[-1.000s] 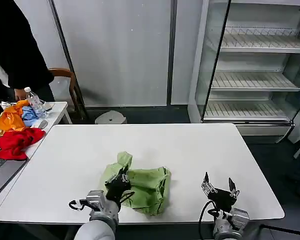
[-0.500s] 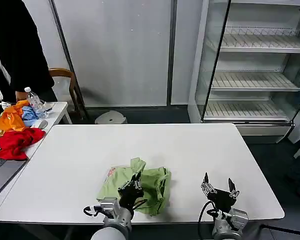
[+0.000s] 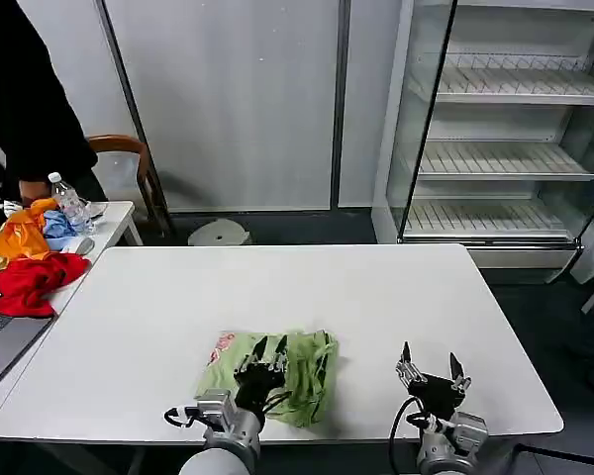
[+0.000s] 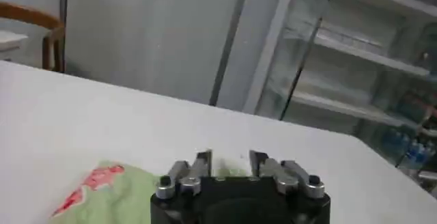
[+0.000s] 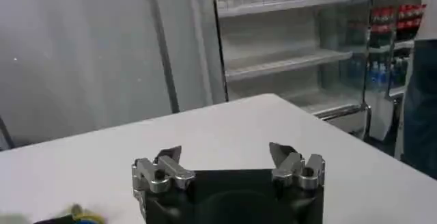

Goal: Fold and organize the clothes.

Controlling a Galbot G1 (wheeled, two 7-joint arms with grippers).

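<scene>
Hovering left gripper (image 3: 270, 345) over T-shirt (image 3: 307, 371)

A: What does the left claw (image 3: 271, 348) look like?
B: Black fingers on a black block, with silvery metal knuckles carrying dark round screws. Its wrist is a light grey cylinder, and a thin black cable loops beside it.

A: And the right claw (image 3: 428, 361)?
B: The same build: dark pointed fingers, silver brackets, a black body, a grey wrist and a black cable curling down.
</scene>
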